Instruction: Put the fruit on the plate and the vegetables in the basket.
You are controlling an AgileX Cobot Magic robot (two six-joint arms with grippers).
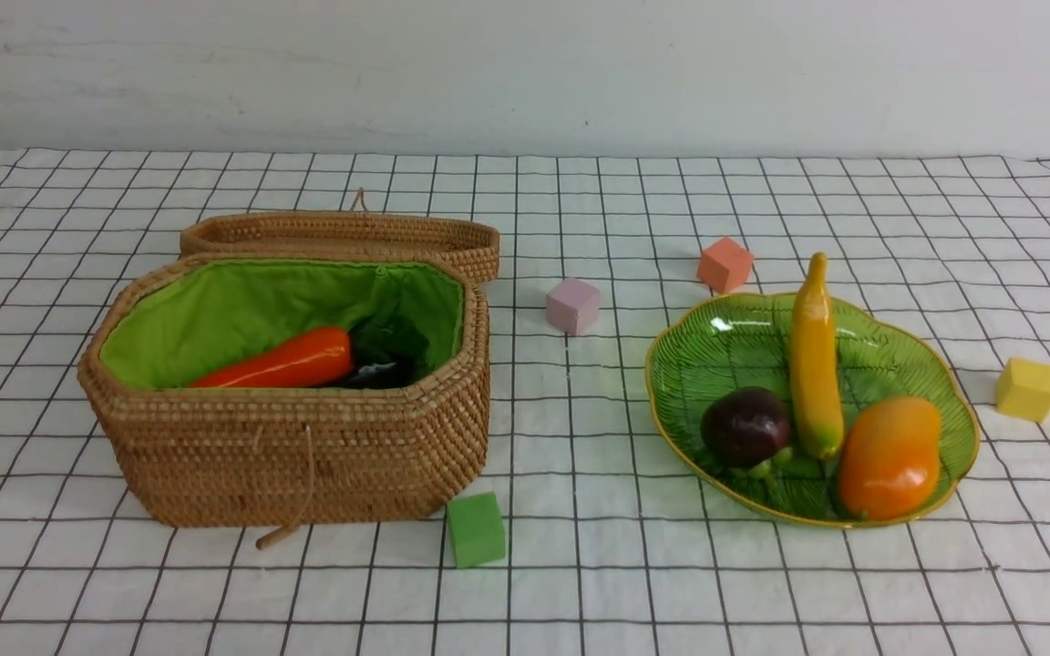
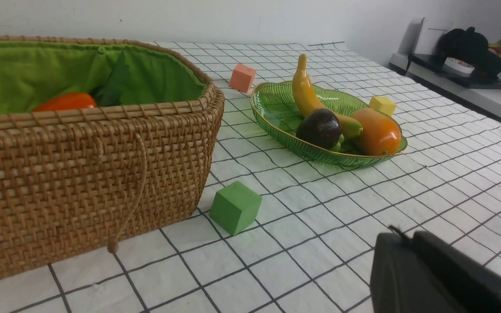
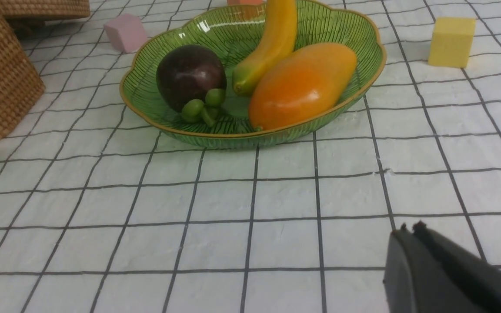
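Note:
The green leaf-shaped plate (image 1: 953,415) holds the yellow banana (image 1: 814,360), the dark purple mangosteen (image 1: 745,425) and the orange-yellow mango (image 1: 890,456). The woven basket (image 1: 297,451) with green lining holds the carrot (image 1: 283,361) and a dark eggplant (image 1: 381,371); the gourd is hidden. In the left wrist view the left gripper (image 2: 402,237) is shut and empty, high over the cloth, near the basket (image 2: 59,174). In the right wrist view the right gripper (image 3: 409,229) is shut and empty, in front of the plate (image 3: 363,82). Neither gripper shows in the front view.
The basket's lid (image 1: 343,235) lies behind it. Small cubes lie on the checked cloth: green (image 1: 476,529) by the basket's front corner, pink (image 1: 572,306), salmon (image 1: 725,264) and yellow (image 1: 1026,389) around the plate. A side bench with clutter (image 2: 472,56) stands off the table.

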